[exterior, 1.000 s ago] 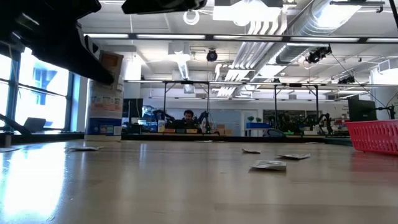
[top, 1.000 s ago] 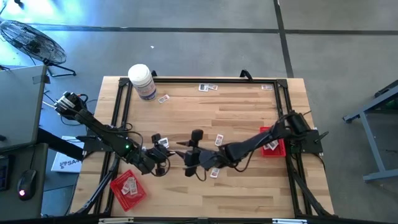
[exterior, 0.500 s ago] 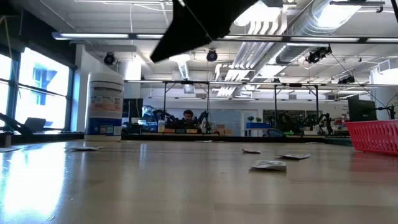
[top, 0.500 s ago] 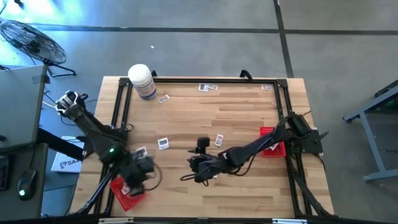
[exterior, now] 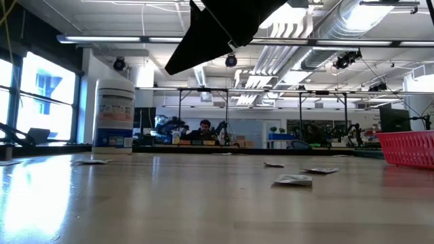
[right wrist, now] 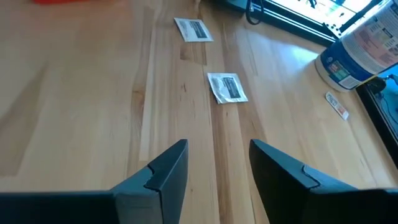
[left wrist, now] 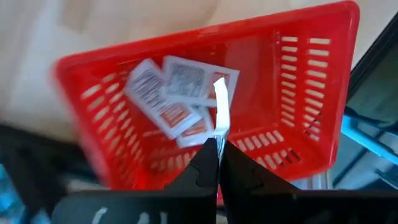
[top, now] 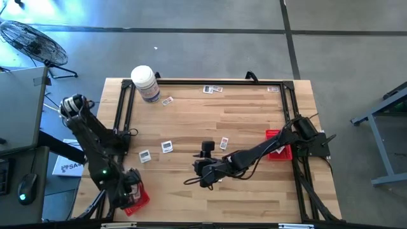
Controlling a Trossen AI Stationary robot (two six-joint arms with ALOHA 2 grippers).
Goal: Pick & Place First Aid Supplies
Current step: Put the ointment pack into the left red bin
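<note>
My left claw (left wrist: 217, 144) is pinching one packet (left wrist: 221, 112) above the red tray (left wrist: 311, 124) at the table's near left corner; my right claw (right wrist: 214, 163) is hanging open over the middle of the table (top: 254, 108).

Only my left wrist view is showing the grip: the fingers are clenched on the packet's edge, with several more packets (left wrist: 168, 93) lying flat in the tray below. From above, that arm is hiding most of the tray. My right wrist view is looking past its spread fingers at two loose packets (right wrist: 227, 87) on the wood, with the white jar (right wrist: 364, 43) cut off beyond. The overhead view is showing other packets (top: 212, 89) scattered along the far edge. The low view is catching only a dark arm overhead.
</note>
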